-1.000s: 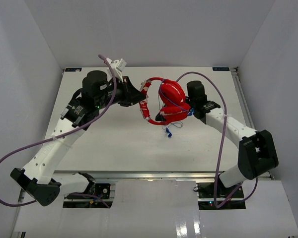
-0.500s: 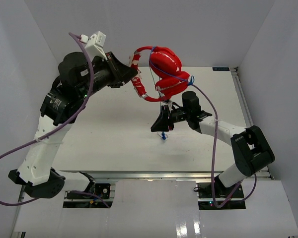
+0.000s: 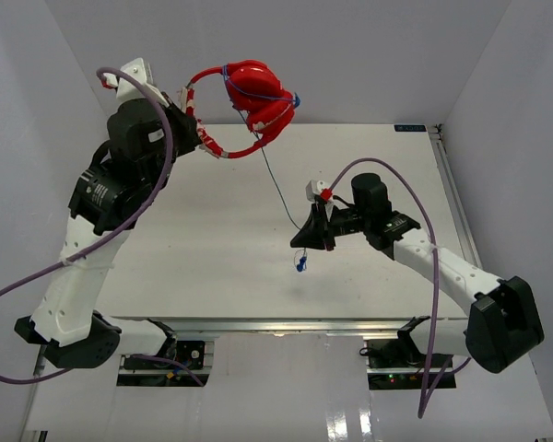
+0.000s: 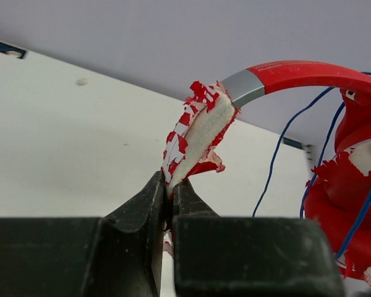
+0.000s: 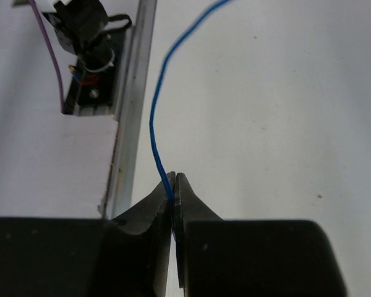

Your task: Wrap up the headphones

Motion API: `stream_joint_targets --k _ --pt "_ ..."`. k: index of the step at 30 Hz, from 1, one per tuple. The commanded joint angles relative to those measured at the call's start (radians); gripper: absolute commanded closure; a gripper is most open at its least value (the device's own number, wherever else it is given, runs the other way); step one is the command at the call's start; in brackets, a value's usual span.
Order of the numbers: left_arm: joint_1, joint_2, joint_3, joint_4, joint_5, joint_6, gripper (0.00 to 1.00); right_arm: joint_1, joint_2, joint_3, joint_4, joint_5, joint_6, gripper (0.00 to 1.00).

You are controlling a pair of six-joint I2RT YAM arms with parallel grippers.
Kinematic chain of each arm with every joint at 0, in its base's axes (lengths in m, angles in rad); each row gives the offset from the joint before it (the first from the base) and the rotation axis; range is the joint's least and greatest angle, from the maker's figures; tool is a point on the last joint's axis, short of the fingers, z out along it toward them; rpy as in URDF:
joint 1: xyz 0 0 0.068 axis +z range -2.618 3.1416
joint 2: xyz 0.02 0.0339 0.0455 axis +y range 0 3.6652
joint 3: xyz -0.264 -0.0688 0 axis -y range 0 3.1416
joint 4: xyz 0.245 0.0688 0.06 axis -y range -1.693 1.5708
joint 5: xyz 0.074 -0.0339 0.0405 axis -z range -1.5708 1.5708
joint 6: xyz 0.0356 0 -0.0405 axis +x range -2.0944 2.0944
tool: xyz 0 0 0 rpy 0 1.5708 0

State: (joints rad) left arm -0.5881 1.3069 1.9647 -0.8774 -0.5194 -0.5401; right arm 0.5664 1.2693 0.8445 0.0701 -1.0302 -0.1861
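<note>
- Honestly, I'd call this partway at best. The headphones [image 3: 254,92] are up in the air over the far edge of the tabletop [image 3: 203,267], left of middle, resting on nothing.
- The left fingers [image 4: 142,207] are pressed together on the tattered padding of the headband [image 4: 201,133], so the whole set hangs from that one pinch.
- The right fingers [image 5: 149,207] are clamped on the cable [image 3: 276,189], out over the middle of the tabletop. The blue tip [image 3: 300,266] dangles just below them.
- Done so far, as far as I can judge: some blue crosses the cups [image 3: 267,92], which looks like a turn or so of wrap. Can't count the loops from these views.
- Left to do: the long run of cable from the cups down to the right fingers is pulled out in a nearly straight line. All of that has to go round the headphones, and then the tip needs tucking in somewhere.
</note>
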Motion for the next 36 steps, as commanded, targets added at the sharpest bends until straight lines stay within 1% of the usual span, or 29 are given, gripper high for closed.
stream_joint_targets --k 1,4,5,6,7,9,10,12,16,18,20,22,25,29,36 --pt "0.025 0.006 -0.086 0.058 -0.178 0.083 1.00 0.023 -0.057 0.191 -0.410 0.180 -0.356 0.92" --pt "0.068 -0.003 -0.193 0.107 -0.186 0.116 1.00 0.040 -0.062 0.323 -0.630 0.299 -0.538 0.92" --pt "0.070 -0.003 -0.223 0.122 -0.186 0.126 1.00 0.053 -0.060 0.368 -0.638 0.306 -0.603 0.92" --pt "0.097 -0.001 -0.257 0.136 -0.184 0.134 1.00 0.095 -0.047 0.466 -0.736 0.394 -0.689 0.92" --pt "0.118 0.006 -0.280 0.143 -0.173 0.136 1.00 0.124 -0.035 0.529 -0.792 0.457 -0.743 0.92" --pt "0.154 0.024 -0.319 0.154 -0.146 0.135 1.00 0.172 -0.010 0.631 -0.872 0.567 -0.827 0.92" --pt "0.158 0.036 -0.329 0.156 -0.125 0.134 1.00 0.221 0.015 0.675 -0.899 0.615 -0.874 0.92" --pt "0.162 0.066 -0.352 0.163 -0.094 0.137 1.00 0.270 0.037 0.770 -0.913 0.720 -0.910 0.92" --pt "0.162 0.083 -0.443 0.175 0.020 0.163 1.00 0.324 0.078 0.839 -0.838 0.927 -0.969 0.92" --pt "0.161 0.072 -0.501 0.187 0.074 0.182 1.00 0.328 0.093 0.850 -0.771 0.992 -0.972 0.92" --pt "0.160 0.040 -0.581 0.220 0.189 0.211 1.00 0.326 0.105 0.846 -0.686 1.053 -0.974 0.92" --pt "0.160 -0.002 -0.647 0.249 0.258 0.235 1.00 0.326 0.117 0.843 -0.597 1.112 -0.971 0.92" --pt "0.157 -0.034 -0.736 0.260 0.380 0.271 1.00 0.326 0.155 0.852 -0.548 1.158 -0.972 0.92" --pt "0.150 -0.096 -0.820 0.275 0.504 0.319 1.00 0.326 0.197 0.859 -0.518 1.184 -0.979 0.92" --pt "0.137 -0.170 -0.898 0.296 0.730 0.382 1.00 0.324 0.247 0.874 -0.496 1.203 -0.949 0.92"
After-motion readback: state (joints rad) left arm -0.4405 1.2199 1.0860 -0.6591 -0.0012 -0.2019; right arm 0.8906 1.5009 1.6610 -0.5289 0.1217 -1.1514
